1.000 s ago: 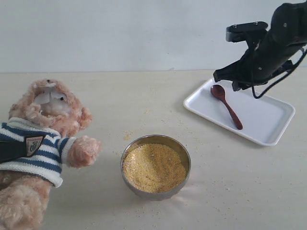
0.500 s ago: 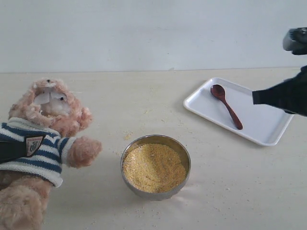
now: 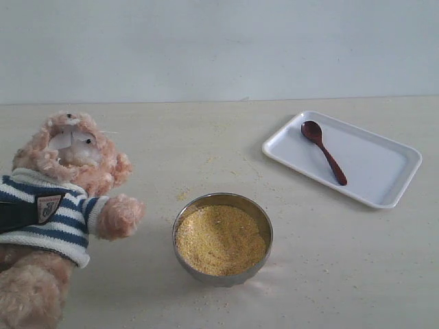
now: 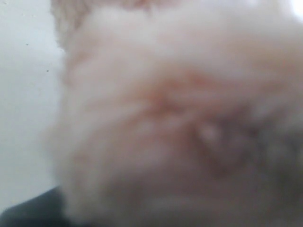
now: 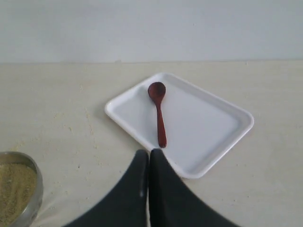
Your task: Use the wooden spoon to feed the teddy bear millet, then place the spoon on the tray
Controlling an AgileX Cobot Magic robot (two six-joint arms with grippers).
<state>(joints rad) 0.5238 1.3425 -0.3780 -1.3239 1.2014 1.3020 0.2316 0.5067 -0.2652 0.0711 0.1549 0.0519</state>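
right pincer (image 5: 149,154) withdrawn, shut; wooden spoon (image 3: 327,156) on tray (image 3: 378,171).

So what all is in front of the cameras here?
bear: one, pinkish-brown with a striped shirt, lying at the table's left
bowl: one, steel, front middle, beside the bear's paw
millet: one heap, golden yellow, filling the bowl
loose grains: a scatter, yellow, on the table around the bowl
tray: one, white, right rear
spoon: one, dark reddish-brown, lying in the tray
table: one, pale beige, under everything
right gripper: one, black, shut, near the tray's edge, holding nothing
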